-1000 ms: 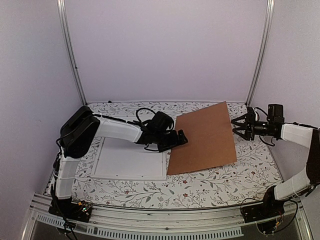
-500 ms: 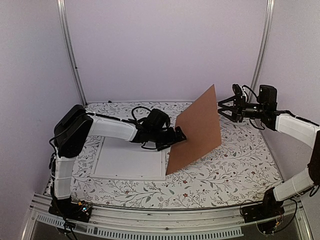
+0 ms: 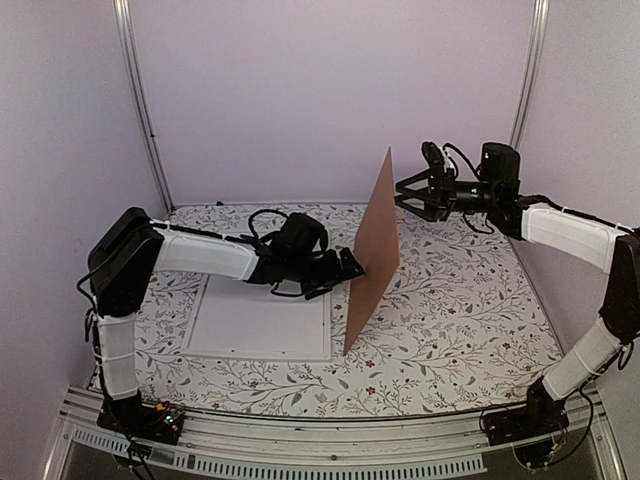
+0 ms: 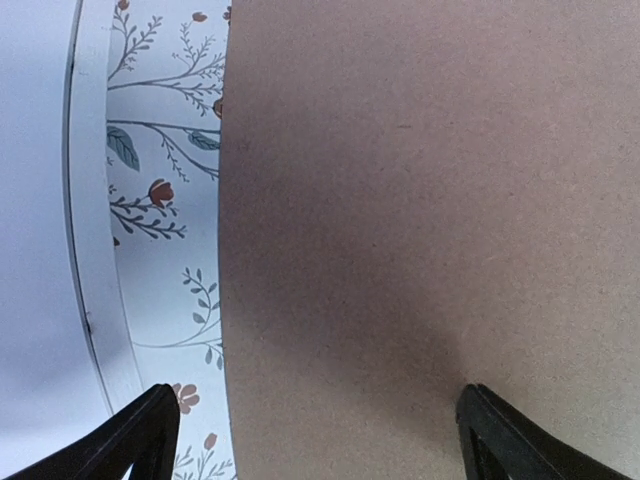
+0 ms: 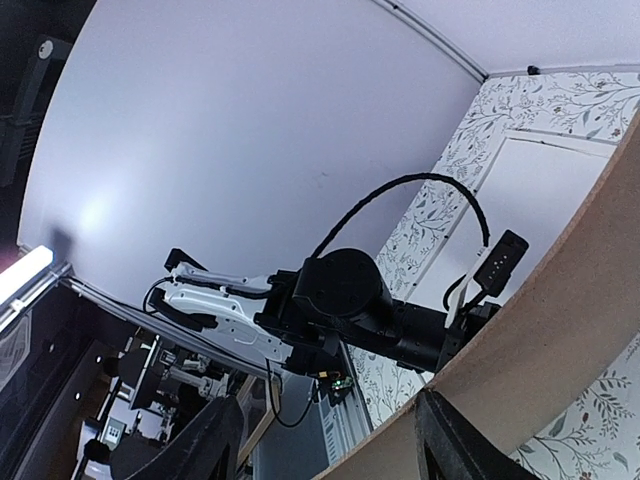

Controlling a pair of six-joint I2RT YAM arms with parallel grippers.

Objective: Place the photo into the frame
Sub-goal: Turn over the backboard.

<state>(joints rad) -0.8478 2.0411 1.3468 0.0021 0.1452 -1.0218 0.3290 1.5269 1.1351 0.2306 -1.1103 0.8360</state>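
The brown backing board (image 3: 375, 250) stands almost upright on its left edge, seen edge-on. My left gripper (image 3: 348, 268) is open against its left face near the bottom; the board (image 4: 430, 220) fills the left wrist view between my spread fingers (image 4: 320, 440). My right gripper (image 3: 408, 196) is open against the board's upper right side; the board's edge (image 5: 560, 330) passes my right finger (image 5: 450, 435). The white frame (image 3: 260, 322) lies flat left of the board, and shows in the left wrist view (image 4: 95, 250) and right wrist view (image 5: 545, 190). The photo is out of view.
The table has a floral cloth (image 3: 460, 310). Pale walls and metal posts (image 3: 140, 100) close in the back and sides. My left arm (image 3: 210, 255) stretches over the frame's far edge. A metal rail (image 3: 300, 440) runs along the near edge.
The backing board has swung up from lying on the table to almost upright, its right edge rising and moving left. My right gripper rose and moved left with it. My left gripper stayed at its lower edge.
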